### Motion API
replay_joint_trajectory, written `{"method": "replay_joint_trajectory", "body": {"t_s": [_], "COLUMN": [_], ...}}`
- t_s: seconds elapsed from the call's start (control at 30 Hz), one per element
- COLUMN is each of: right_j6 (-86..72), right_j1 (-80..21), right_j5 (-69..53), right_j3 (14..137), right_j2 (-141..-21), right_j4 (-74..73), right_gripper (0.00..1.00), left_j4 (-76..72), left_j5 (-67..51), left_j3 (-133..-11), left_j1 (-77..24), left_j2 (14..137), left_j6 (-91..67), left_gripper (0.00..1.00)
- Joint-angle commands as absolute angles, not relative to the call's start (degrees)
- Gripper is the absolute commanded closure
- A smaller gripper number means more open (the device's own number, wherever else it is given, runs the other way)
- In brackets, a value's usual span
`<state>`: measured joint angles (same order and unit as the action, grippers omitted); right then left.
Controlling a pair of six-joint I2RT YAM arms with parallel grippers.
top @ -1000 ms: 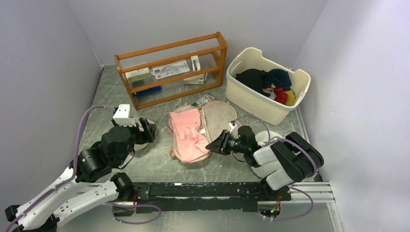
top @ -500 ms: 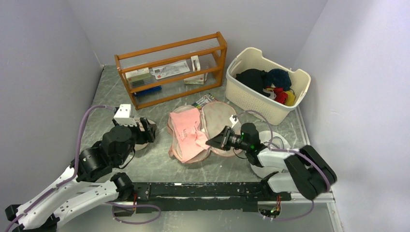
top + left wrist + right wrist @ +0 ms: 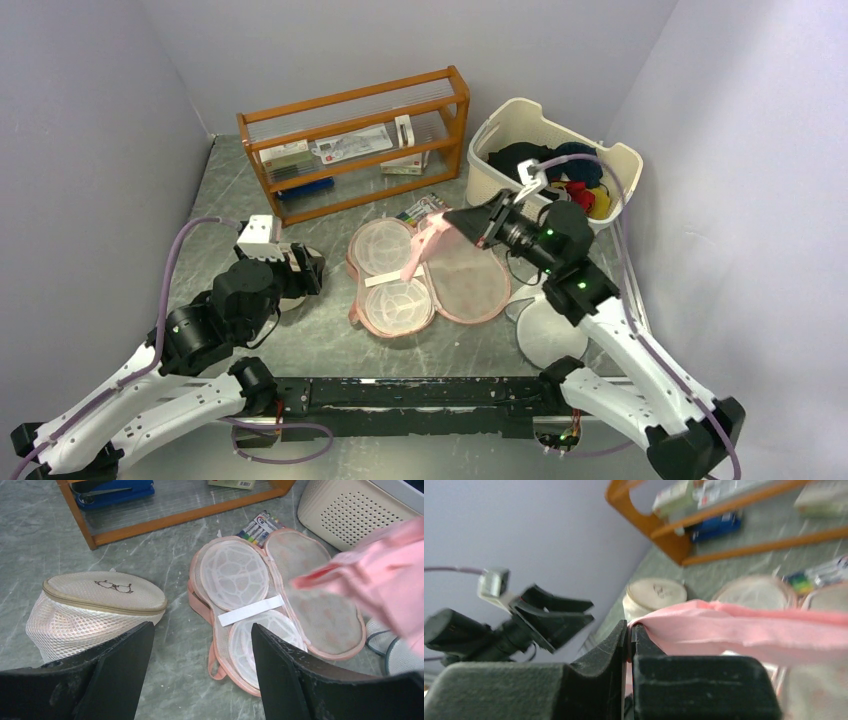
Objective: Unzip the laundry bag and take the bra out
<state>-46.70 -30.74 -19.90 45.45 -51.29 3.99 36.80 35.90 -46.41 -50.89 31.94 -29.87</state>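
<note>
The right jaws are clenched on a fold of the pink bra (image 3: 749, 630), holding it in the air over the laundry bag (image 3: 470, 285). The bag lies unzipped and spread open on the tabletop (image 3: 320, 345). The bra trails down toward the bag; whether its lower end touches it cannot be told. The left jaws stand wide apart, grasping nothing, held up above and beside a beige mesh pouch (image 3: 95, 605).

Left arm (image 3: 125, 402), right arm (image 3: 632, 352): white links, black joints, lilac cables (image 3: 166, 270), black jaws.
</note>
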Motion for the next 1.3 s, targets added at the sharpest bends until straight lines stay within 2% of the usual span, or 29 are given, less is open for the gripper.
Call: {"method": "replay_joint_trajectory", "body": {"t_s": [0.0,0.27,0.43,0.63,0.77,0.93,1.07,1.27], "right_j6": [-39.6,-34.6,-26.6,-18.5,-17.3,-20.3,-27.7,-35.1], "right_j1": [-30.5,-30.5,-30.5,-30.1,-28.6,-22.0,-14.1,-1.3], "right_j5": [-8.7,13.4,24.1,28.2,23.3,15.0,3.1,-16.9], "right_j3": [53.8,58.0,66.8,75.7,83.1,91.7,99.5,96.3], "right_j2": [-47.2,-43.5,-51.3,-61.5,-69.2,-78.7,-87.3,-91.7], "right_j4": [-6.3,-4.6,-5.4,-1.4,0.2,0.0,-7.5,-10.7], "right_gripper": [1.0,1.0,1.0,1.0,1.0,1.0,1.0,1.0], "left_j4": [35.1,35.0,34.9,34.9,35.0,35.2,35.3,35.0], "left_j5": [35.5,35.2,35.2,35.2,35.4,35.8,36.1,35.8], "left_j3": [-46.3,-46.2,-46.2,-46.1,-46.2,-46.2,-46.2,-46.1], "left_j1": [-50.5,-50.5,-50.5,-50.5,-50.5,-50.5,-50.5,-50.5], "left_j2": [31.6,31.4,31.1,31.1,31.2,30.8,30.4,30.4], "left_j6": [-29.0,-28.9,-29.0,-28.9,-29.0,-29.1,-29.3,-29.1], "left_gripper": [0.18,0.18,0.18,0.18,0.18,0.18,0.18,0.17]}}
